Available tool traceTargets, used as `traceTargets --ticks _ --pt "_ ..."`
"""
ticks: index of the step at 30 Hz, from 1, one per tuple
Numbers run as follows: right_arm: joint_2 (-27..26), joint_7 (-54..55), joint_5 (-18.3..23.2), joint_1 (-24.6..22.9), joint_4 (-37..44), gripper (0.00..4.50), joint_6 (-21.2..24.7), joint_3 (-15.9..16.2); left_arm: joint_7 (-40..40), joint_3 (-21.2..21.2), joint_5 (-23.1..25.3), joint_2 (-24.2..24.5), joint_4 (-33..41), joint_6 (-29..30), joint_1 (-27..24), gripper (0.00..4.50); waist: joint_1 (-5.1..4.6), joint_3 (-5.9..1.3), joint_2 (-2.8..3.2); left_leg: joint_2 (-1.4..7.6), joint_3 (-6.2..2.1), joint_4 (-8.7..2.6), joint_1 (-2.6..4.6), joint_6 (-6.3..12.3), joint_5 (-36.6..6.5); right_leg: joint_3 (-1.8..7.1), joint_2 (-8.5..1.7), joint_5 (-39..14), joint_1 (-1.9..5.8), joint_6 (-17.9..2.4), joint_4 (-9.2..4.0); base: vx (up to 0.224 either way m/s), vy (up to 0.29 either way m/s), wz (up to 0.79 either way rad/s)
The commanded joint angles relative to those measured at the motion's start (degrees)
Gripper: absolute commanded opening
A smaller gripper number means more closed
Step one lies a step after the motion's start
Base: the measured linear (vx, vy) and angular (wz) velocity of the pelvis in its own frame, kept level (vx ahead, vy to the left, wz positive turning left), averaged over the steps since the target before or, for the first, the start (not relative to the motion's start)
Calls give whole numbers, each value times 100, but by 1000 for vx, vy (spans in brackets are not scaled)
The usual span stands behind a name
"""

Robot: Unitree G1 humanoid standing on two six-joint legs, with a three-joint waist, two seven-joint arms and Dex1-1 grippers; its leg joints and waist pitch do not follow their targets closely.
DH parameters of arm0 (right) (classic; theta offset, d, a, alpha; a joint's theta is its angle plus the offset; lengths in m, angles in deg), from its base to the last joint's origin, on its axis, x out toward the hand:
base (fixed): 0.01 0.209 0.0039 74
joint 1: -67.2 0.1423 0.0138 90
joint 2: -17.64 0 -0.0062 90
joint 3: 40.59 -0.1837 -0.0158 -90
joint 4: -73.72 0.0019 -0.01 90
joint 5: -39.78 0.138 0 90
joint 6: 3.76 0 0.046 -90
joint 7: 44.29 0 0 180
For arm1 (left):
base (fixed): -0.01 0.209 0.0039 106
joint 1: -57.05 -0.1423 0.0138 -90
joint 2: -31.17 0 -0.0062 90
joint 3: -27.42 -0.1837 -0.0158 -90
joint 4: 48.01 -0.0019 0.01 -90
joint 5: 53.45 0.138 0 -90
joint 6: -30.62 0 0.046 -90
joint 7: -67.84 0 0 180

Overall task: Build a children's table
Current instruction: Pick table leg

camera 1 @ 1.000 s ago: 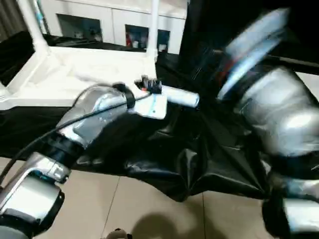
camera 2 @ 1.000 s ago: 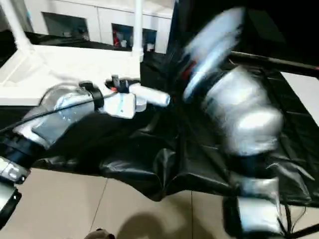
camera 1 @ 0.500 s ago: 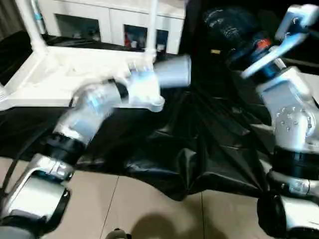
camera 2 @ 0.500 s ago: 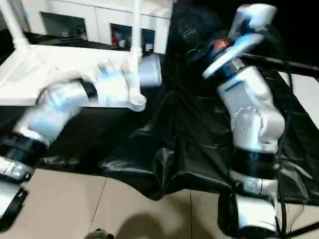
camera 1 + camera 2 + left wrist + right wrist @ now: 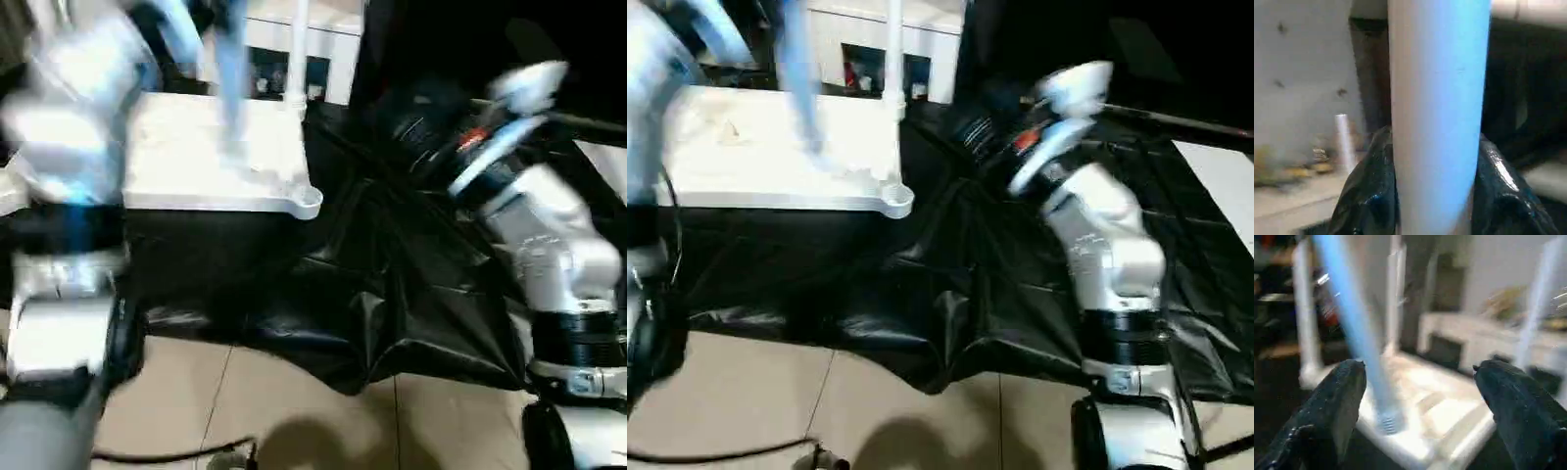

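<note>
The white tabletop (image 5: 196,186) lies underside up on a black cloth. One white leg (image 5: 297,49) stands in its far right corner socket; the near right socket (image 5: 307,203) is empty. My left arm is raised at the left, and my left gripper (image 5: 1437,147) is shut on another white leg (image 5: 232,78). That leg hangs nearly upright with its lower end just over the tabletop's middle. My right gripper (image 5: 1420,367) is open and holds nothing. It faces the tabletop from the right, where the held leg's ribbed end (image 5: 1386,421) shows between its fingers (image 5: 1347,396).
The black cloth (image 5: 392,294) drapes in folds to the tiled floor (image 5: 294,411). A white cabinet (image 5: 328,59) with glass doors stands behind the tabletop. A dark cable (image 5: 147,455) lies on the floor at the near left.
My left arm has swung up and left, turning the held leg from lying across to nearly upright over the tabletop. My right arm has barely moved.
</note>
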Motion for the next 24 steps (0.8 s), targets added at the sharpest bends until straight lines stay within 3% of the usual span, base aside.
traceTargets --ticks 1,6,11,16,20,24 --pt "139 -289 -33 -67 176 429 148 137 -123 223 -676 -181 120 649 83 155 9 -388 43 355 -136 -410 214 -229 -972 256 -542 -414 183 -1455 -396 0 0 0" --pt "219 -497 -166 -50 134 447 158 365 -192 423 -1245 -379 218 1382 54 155 36 -389 -4 374 -142 -432 213 -256 -955 258 -536 -500 201 -1327 -409 0 0 0" --pt "366 -650 -349 87 -115 450 303 724 -397 582 -1598 -495 393 2169 -30 155 34 -384 6 367 -141 -422 208 -231 -818 269 -538 -382 210 -1310 -412 0 0 0" --pt "465 -828 -651 97 -359 450 379 1068 -611 769 -2123 -587 412 2568 55 155 27 -391 10 367 -150 -420 206 -257 -845 267 -529 -355 226 -1316 -407 0 0 0" --pt "423 -766 -702 122 -493 450 469 1160 -717 989 -2321 -717 416 2790 128 155 25 -381 -3 364 -145 -421 207 -260 -878 273 -529 -420 228 -1327 -424 0 0 0" --pt "408 -792 -668 142 -513 413 515 1191 -824 1095 -2475 -782 434 2870 150 155 28 -379 -4 374 -153 -426 210 -254 -907 275 -533 -471 225 -1283 -432 0 0 0"
